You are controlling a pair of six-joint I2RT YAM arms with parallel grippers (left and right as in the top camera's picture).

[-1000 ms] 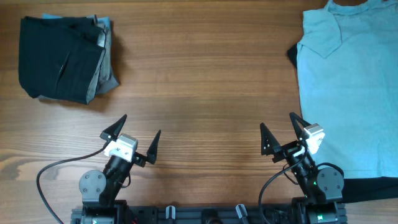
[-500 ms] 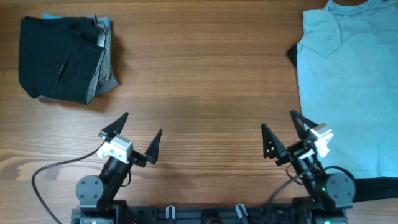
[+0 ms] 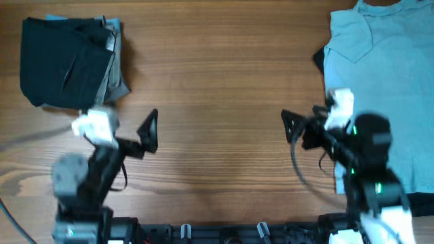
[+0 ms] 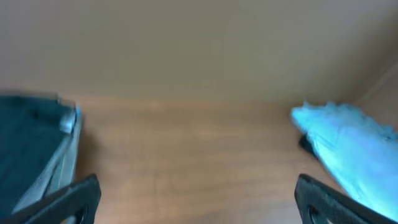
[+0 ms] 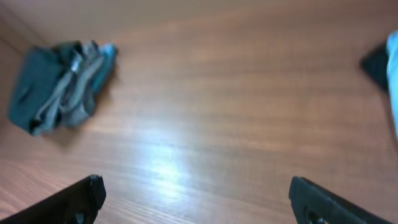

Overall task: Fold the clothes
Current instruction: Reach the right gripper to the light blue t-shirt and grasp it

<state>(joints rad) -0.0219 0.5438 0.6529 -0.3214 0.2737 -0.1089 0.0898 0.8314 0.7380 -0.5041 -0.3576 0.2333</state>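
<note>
**A:** Where are the clothes?

**B:** A light-blue T-shirt [image 3: 380, 88] lies spread flat at the right edge of the table [image 3: 217, 74], reaching from the far side almost to the near side. Some black cloth [image 3: 317, 59] peeks out from under its left edge. In the far left corner sits a folded stack of dark clothes [image 3: 64, 64], with grey and a little blue showing along its right side.

**A:** And the arms?

**B:** The left gripper [image 4: 198, 202] hangs over bare wood on the near side of the stack, jaws spread wide with nothing between them. The right gripper [image 5: 199, 198] is by the T-shirt's left edge, jaws spread just as wide and empty.

**A:** Is either one touching cloth?

**B:** Both are blurred from overhead. The right arm overlaps the shirt there, but it is well above it, not touching.
</note>
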